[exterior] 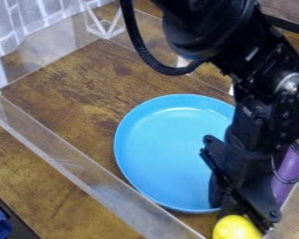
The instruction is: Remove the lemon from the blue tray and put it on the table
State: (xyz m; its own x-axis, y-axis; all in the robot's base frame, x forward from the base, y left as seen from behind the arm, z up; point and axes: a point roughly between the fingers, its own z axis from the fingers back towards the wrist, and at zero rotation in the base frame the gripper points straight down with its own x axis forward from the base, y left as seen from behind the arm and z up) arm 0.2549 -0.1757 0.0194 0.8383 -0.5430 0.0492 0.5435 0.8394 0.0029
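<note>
Gripper (246, 213) seemingly clenched on the lemon (237, 228) at the blue tray's (159, 140) five o'clock; a shallow pinch could slip.

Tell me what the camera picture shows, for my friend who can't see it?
A big black robot arm reaches down at the right edge of a round blue tray, and a yellow lemon sits just below its tool at the bottom of the picture. The tray looks empty and rests on a brown wooden table. Something purple peeks out behind the arm.
</note>
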